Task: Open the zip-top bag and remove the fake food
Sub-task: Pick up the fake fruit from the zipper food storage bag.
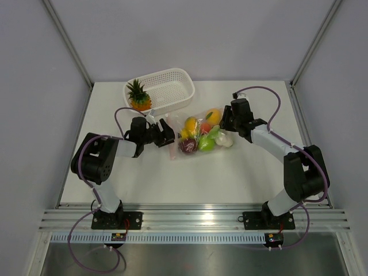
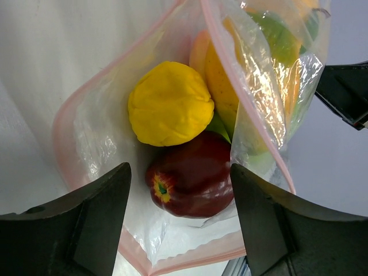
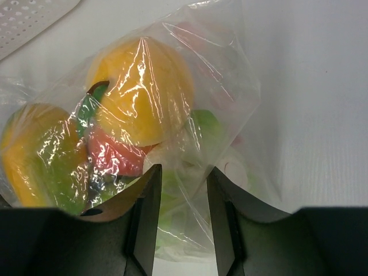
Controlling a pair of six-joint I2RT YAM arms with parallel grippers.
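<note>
Left gripper (image 2: 179, 175), jaws spread wide, sits at the open mouth of the zip-top bag (image 2: 92, 144), with a yellow piece (image 2: 169, 103) and a dark red apple (image 2: 192, 184) just inside. Right gripper (image 3: 184, 172) is at the bag's opposite end. The bag lies mid-table (image 1: 201, 178) between both arms, holding the fake food (image 1: 201, 137).

Bright, even light
Glare streaks on the zip-top bag (image 3: 144, 75), wrist views go dark along the bottom.

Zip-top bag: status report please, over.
Left gripper open, fingers at the open mouth of the clear pink-strip zip-top bag. Right gripper at its far end, grip unclear. Plastic pineapple in white perforated basket; other fake food inside. Nothing blocking.
</note>
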